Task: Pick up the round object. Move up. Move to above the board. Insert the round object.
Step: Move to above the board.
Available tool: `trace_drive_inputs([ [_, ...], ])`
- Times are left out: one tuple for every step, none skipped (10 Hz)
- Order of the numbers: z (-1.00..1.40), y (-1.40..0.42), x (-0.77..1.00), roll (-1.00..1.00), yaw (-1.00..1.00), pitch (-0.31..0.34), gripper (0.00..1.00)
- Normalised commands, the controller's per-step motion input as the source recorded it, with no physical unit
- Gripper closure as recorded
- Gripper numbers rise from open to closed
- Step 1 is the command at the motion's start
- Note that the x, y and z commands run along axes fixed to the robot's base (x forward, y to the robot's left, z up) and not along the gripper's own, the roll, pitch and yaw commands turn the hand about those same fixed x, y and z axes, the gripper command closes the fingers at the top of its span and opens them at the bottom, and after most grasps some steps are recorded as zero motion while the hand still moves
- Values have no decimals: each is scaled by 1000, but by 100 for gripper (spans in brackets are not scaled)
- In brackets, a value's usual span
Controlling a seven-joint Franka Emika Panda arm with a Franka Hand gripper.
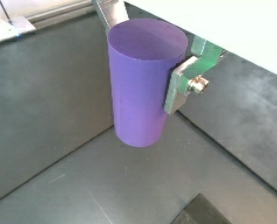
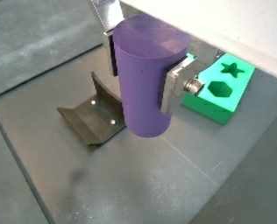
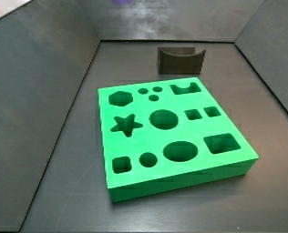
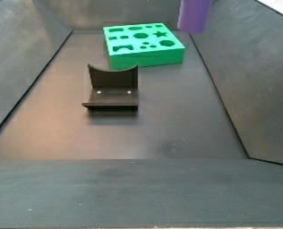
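Note:
My gripper [image 1: 147, 74] is shut on the round object [image 1: 138, 109], a smooth purple cylinder peg, and holds it upright in the air. Silver fingers [image 2: 174, 86] press both its sides in the wrist view where the gripper [image 2: 144, 74] hangs over the floor. The peg [image 2: 147, 109] hangs well above the floor. The green board [image 2: 223, 87] with shaped holes lies beyond it. In a side view the board [image 3: 171, 173] lies mid-floor with its large round hole [image 3: 164, 118] open. In a side view the peg [image 4: 195, 13] hangs by the board's [image 4: 144, 55] far right corner.
The dark fixture [image 4: 110, 89] stands on the floor in front of the board, also seen in a wrist view [image 2: 94, 118] and in a side view [image 3: 180, 59]. Sloped dark walls [image 4: 227, 80] enclose the floor on both sides.

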Motion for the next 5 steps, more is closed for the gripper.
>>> trace_drive_inputs([
  [289,-1000,219,-40,-427,344,100],
  [258,-1000,223,-38,-409,333,100],
  [270,-1000,232,-44,-266,307,100],
  [269,-1000,243,-84,-126,229,100],
  [266,-1000,249,-53,-47,179,100],
])
